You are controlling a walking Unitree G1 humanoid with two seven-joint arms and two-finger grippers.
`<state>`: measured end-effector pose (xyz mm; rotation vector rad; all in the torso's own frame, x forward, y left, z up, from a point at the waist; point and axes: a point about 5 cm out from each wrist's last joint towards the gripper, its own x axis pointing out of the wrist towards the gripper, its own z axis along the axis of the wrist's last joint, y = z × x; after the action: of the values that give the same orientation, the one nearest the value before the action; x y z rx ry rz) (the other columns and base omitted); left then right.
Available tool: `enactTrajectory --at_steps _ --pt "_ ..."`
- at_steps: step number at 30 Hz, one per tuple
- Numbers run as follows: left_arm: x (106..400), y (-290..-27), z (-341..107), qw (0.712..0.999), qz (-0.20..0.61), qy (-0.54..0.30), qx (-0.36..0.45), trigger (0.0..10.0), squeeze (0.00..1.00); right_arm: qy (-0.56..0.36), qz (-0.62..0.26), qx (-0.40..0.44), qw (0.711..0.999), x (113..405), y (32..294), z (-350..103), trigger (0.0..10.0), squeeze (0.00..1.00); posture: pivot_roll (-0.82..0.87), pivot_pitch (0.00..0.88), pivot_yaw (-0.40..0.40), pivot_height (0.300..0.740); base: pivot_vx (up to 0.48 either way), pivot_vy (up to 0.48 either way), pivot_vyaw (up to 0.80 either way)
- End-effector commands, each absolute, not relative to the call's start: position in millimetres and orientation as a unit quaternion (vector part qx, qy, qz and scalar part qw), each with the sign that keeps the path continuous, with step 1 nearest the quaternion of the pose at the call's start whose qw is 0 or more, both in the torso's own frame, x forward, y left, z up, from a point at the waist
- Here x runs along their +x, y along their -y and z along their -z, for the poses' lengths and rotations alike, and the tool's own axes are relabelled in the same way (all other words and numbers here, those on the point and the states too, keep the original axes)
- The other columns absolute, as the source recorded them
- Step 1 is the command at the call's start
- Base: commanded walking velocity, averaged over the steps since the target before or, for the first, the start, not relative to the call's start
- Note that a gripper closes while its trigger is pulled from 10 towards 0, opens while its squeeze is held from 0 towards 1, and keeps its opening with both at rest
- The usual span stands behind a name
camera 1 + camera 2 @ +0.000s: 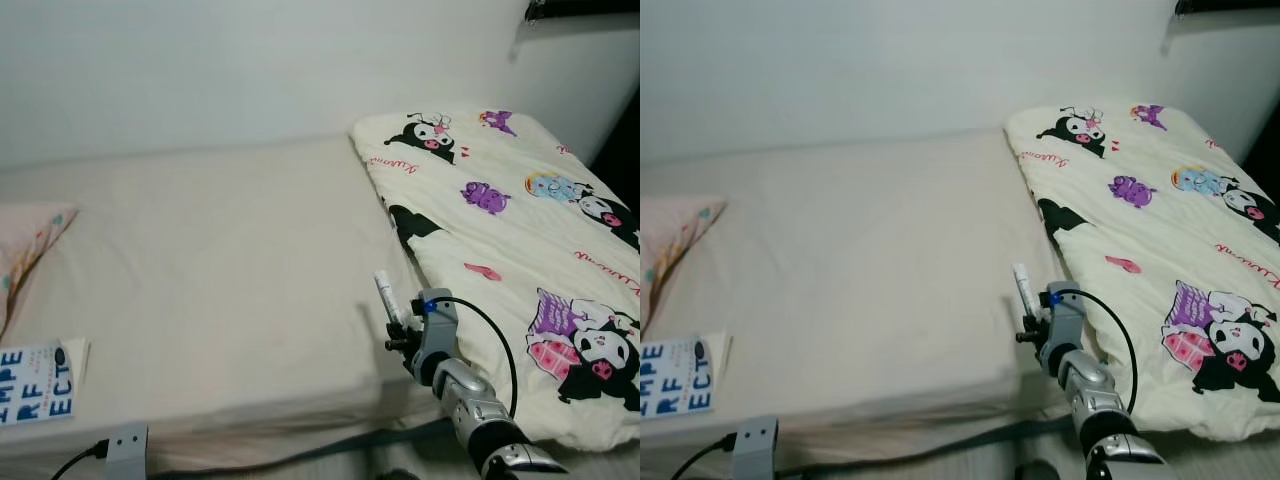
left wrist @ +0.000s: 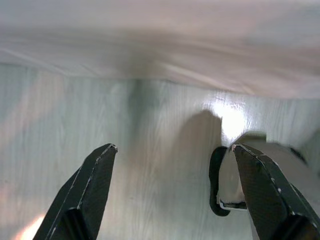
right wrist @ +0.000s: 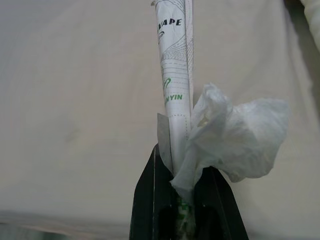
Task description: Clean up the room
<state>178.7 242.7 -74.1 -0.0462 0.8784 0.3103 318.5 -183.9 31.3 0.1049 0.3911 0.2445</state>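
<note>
Beige bed sheet [image 1: 220, 270] lies ahead; our right gripper [image 3: 182, 175] clamps a rolled white printed wrapper [image 3: 175, 75] and crumpled white tissue [image 3: 235, 135]. We should keep them pinched together till binned. Left gripper [image 2: 172, 165] hangs wide.

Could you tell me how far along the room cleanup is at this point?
In hand: the right gripper is shut on a rolled white wrapper and crumpled tissue, above the bed. Left: binning them; a book lies on the mattress edge.
</note>
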Motion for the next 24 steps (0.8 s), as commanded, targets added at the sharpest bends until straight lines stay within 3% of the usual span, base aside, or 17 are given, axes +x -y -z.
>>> enactTrajectory --at_steps 1,11,14,15,20,22,23,24 --pt "171 -242 78 0.883 -0.154 -0.442 -0.023 10.0 0.0 -0.218 -0.127 0.047 0.966 308 180 -18 0.0 0.0 -0.04 0.055 0.023 0.701 0.0 0.0 0.0" --pt "170 -241 80 0.881 -0.156 -0.447 -0.024 10.0 0.0 -0.314 -0.09 0.013 0.945 269 193 23 0.0 0.0 -0.04 0.053 0.017 0.731 -0.424 0.0 0.0" --pt "169 -241 80 0.88 -0.157 -0.447 -0.025 10.0 0.0 -0.332 -0.079 0.017 0.94 259 196 31 0.0 0.0 -0.04 0.053 0.016 0.74 0.0 0.0 0.0" --pt "168 -240 81 0.88 -0.154 -0.449 -0.025 10.0 0.0 -0.349 -0.067 0.018 0.935 250 200 38 10.0 0.0 -0.05 0.056 0.014 0.74 0.0 0.0 0.0" --pt "165 -238 82 0.878 -0.151 -0.453 -0.025 10.0 0.0 -0.392 -0.037 0.033 0.918 225 206 55 10.0 0.0 -0.05 0.054 0.013 0.74 0.0 0.0 0.0" --pt "164 -234 84 0.871 -0.173 -0.446 -0.111 10.0 0.0 -0.395 0.06 0.177 0.899 207 216 65 10.0 0.0 -0.04 0.054 0.012 0.74 0.0 0.0 0.0" --pt "164 -234 84 0.871 -0.173 -0.446 -0.111 10.0 0.0 -0.395 0.06 0.177 0.899 207 216 65 10.0 0.0 -0.04 0.054 0.012 0.74 0.0 0.0 0.0" --pt "167 -234 83 0.866 -0.191 -0.425 -0.184 10.0 0.0 -0.37 0.146 0.297 0.868 196 226 69 10.0 0.0 -0.03 0.057 0.01 0.74 0.0 0.0 0.0"
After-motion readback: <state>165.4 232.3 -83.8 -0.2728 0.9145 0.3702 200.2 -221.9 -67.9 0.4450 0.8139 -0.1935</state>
